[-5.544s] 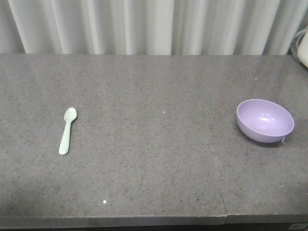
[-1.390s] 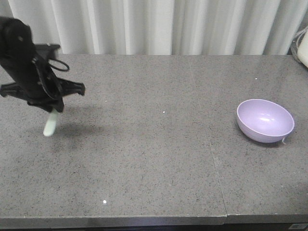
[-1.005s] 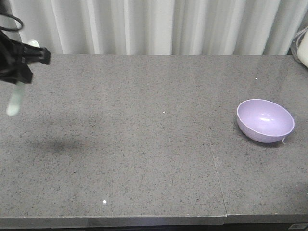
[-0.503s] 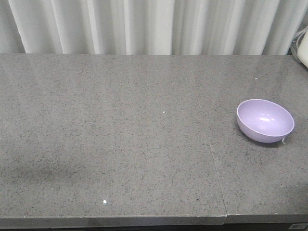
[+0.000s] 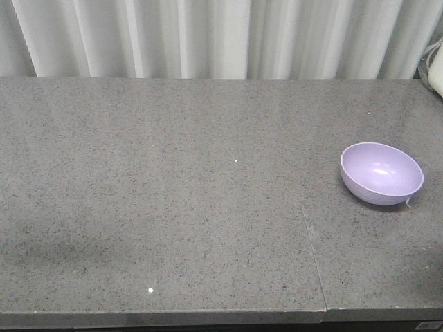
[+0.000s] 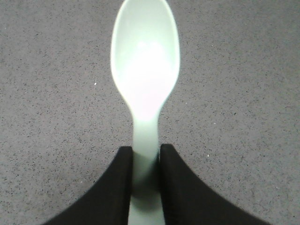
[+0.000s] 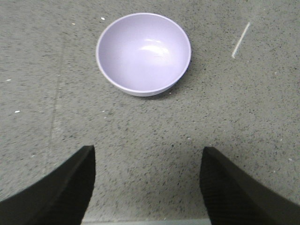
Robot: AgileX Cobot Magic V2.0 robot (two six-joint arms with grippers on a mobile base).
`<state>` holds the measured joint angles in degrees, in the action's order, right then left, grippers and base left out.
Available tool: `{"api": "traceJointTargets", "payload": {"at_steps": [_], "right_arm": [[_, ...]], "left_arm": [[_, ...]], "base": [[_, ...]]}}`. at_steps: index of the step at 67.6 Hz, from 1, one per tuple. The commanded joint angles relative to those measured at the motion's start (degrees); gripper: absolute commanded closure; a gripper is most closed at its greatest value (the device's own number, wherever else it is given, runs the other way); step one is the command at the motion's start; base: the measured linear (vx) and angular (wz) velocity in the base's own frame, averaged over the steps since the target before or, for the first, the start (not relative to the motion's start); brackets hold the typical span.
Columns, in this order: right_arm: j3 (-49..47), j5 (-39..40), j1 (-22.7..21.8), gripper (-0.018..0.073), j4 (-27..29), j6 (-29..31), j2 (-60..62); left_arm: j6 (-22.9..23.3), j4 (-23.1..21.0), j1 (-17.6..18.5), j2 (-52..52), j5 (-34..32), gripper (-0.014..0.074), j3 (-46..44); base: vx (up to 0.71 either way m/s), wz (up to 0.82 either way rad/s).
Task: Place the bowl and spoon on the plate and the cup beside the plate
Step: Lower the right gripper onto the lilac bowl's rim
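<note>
Mint-green spoon (image 6: 145, 70), clamped by its handle in the left gripper (image 6: 146, 154), points to 12 o'clock; lilac bowl (image 7: 143, 52) sits at 12 o'clock from the right gripper (image 7: 147, 152), jaws spread apart.

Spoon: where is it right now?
Left wrist view: the spoon is pinched by its handle between the fingers of the left gripper, over the grey counter. It is out of the front view.

The handle of the spoon (image 6: 145, 70) runs off the left wrist view's bottom edge, the left tool (image 6: 146, 157) and right tool (image 7: 147, 157) show only finger ends cropped likewise, and a pale object (image 5: 436, 69) at the front view's right edge is unidentifiable.
</note>
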<state>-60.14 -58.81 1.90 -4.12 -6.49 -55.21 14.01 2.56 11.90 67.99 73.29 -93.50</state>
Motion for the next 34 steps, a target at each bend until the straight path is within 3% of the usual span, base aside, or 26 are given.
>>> {"api": "traceJointTargets", "payload": {"at_steps": [1,28,34], "right_arm": [[-1.64,5.42,-0.48,0.0087,-2.95,-1.6,-3.07],[-11.06,9.17,-0.52,0.0087,-6.51,-1.88,-21.18],[-14.34,9.11,-2.5,0.0087,-6.13,-1.47,-24.69]], "left_arm": [[-0.06,0.04,0.26,-0.87,-1.54,0.0603,-1.22],[-0.06,0.04,0.26,-0.87,-1.54,0.0603,-1.22],[-0.06,0.04,0.26,-0.87,-1.54,0.0603,-1.22]], "base": [[0.0,0.0],[0.0,0.0],[0.0,0.0]]}}
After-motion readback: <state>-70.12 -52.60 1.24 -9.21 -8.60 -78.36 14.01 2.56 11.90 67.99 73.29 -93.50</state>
